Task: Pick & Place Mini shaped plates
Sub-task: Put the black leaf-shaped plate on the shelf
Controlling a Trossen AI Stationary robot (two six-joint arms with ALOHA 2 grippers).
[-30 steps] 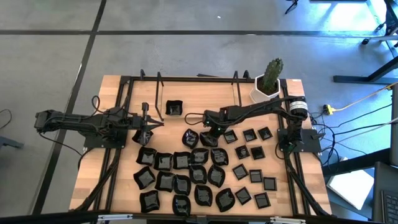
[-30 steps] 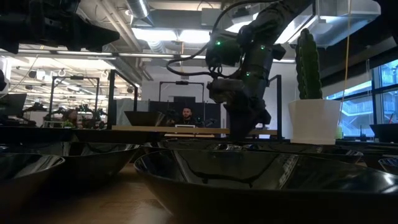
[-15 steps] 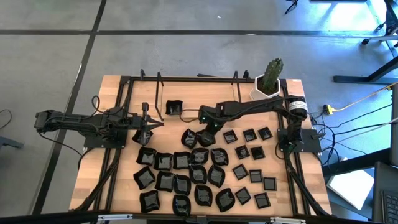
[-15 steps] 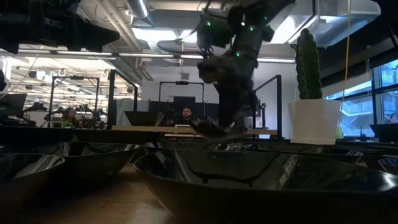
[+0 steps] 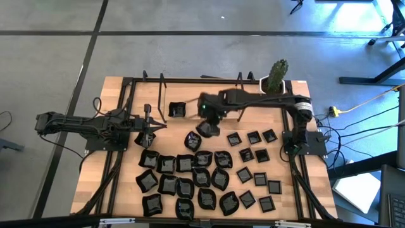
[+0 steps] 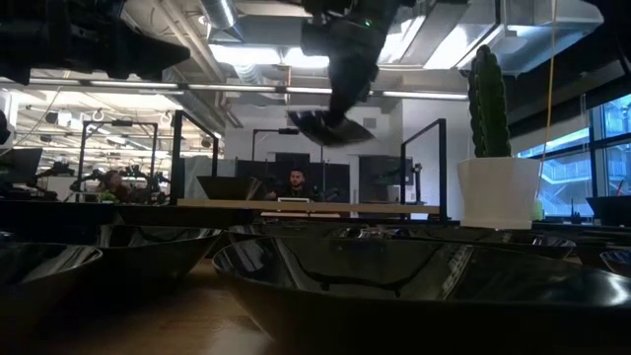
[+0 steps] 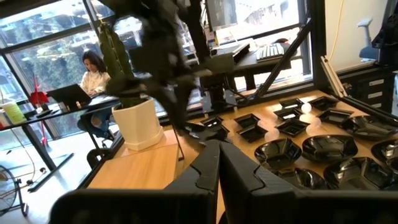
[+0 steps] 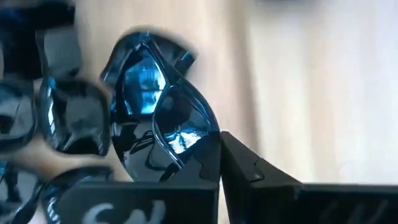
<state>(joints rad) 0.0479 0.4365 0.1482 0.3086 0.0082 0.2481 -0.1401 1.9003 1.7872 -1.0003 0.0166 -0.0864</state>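
My right gripper (image 5: 209, 125) is shut on one glossy black wavy-edged mini plate (image 5: 207, 131), held high above the table; the plate also shows in the low view (image 6: 325, 126) and in the right wrist view (image 8: 161, 124). Many more black mini plates (image 5: 190, 171) lie on their bases on the wooden table, with small square ones (image 5: 253, 158) to the right. One plate (image 5: 177, 109) sits alone toward the far edge. My left gripper (image 5: 147, 130) is shut and empty at the left of the group; it also shows in its wrist view (image 7: 217, 165). My right gripper pinches the plate's rim (image 8: 198, 148) between its two fingers. The fingers (image 8: 249, 171) come from above, pointing down. The plate hangs below them, tilted, lifted clear of the table and of the other plates.
A white hexagonal pot with a green cactus (image 5: 273, 85) stands at the far right corner. Black frame rails (image 5: 130, 101) run along the table's edges. Bare wood shows along the far side (image 5: 209, 95). People sit at desks in the room beyond.
My right gripper has risen from the table with the plate and gone a little toward the table's left and far edges. The plate, which lay among the others, is now lifted clear and hangs tilted.
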